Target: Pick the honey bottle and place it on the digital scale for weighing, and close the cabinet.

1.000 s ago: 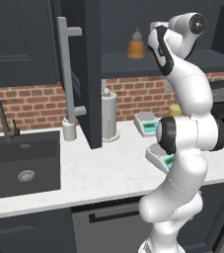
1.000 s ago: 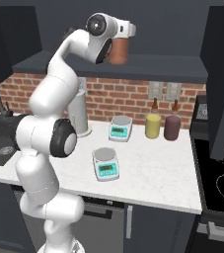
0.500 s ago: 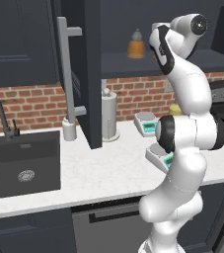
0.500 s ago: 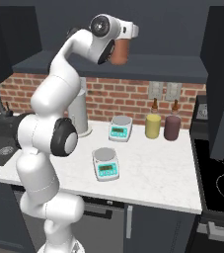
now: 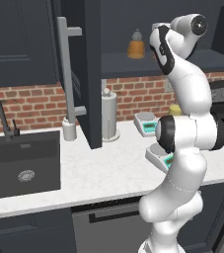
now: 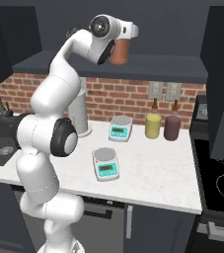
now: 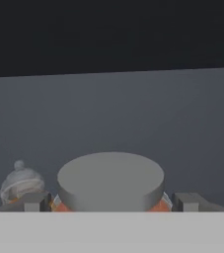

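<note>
The honey bottle, a reddish-brown jar with a grey lid, stands on the shelf of the open cabinet. My gripper reaches into the cabinet from the front and straddles the jar. One fingertip stands on each side of it with only slim gaps, so the gripper is open. In the right base view the gripper covers the jar's top. The digital scale lies on the white counter in front of the arm, its round plate bare; the arm partly covers the digital scale in the left base view.
A small orange beehive bottle stands on the same shelf. The cabinet door with its bar handle stands swung out. A boxier scale, two bottles, a paper-towel roll and a sink are below.
The fingers have drawn in slightly around the jar. The arm and the bottle have hardly moved.
</note>
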